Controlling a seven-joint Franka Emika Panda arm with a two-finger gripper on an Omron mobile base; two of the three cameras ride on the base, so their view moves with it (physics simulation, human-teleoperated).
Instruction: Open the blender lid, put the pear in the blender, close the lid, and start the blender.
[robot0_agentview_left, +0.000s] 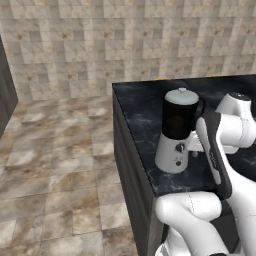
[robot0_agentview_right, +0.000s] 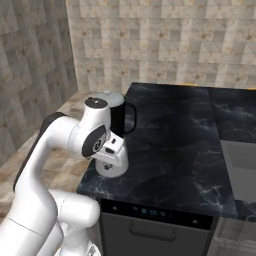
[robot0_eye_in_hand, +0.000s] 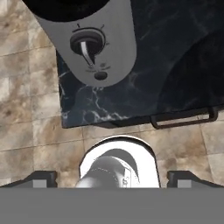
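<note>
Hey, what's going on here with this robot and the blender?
A white robot arm is working at the tall blender with a white base and dark jar, which stands near the corner of the black marble counter. The pale grey domed lid sits on the jar. The end effector is open, holding nothing, looking at the blender's dark knob.

The dark table (robot0_agentview_left: 140, 107) and the blender (robot0_agentview_left: 177, 131) are seen from behind the arm in 2 base views, from its left and its right, both angled forward and down. The blender's knob panel (robot0_eye_in_hand: 92, 48) is viewed closely from the hand camera.
</note>
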